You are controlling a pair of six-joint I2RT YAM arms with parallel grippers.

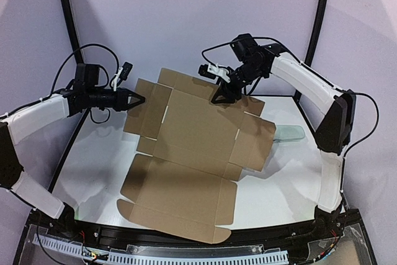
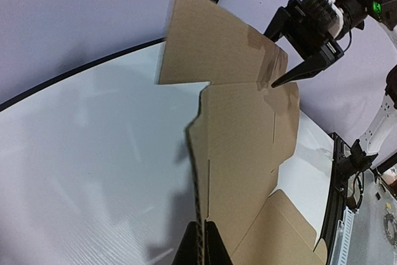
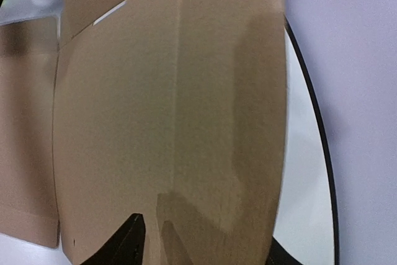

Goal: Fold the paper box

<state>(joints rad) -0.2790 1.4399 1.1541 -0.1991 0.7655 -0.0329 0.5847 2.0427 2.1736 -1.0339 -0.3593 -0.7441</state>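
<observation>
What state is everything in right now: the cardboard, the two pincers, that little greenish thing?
paper box: unfolded sheet, flaps spread out.
left pincer: shut on the box's left flap edge.
right pincer: open, at the far flap.
pale green case: lying beside the box's right flap.

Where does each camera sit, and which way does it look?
Top external: above and behind the arms, looking down on the table and the paper box; both arms, left gripper and right gripper show.
Left wrist: on the left arm, looking along the box edge; own fingers at bottom.
Right wrist: on the right arm, close over the cardboard; own fingers at bottom.
Shared: top and left wrist both show the right gripper.
</observation>
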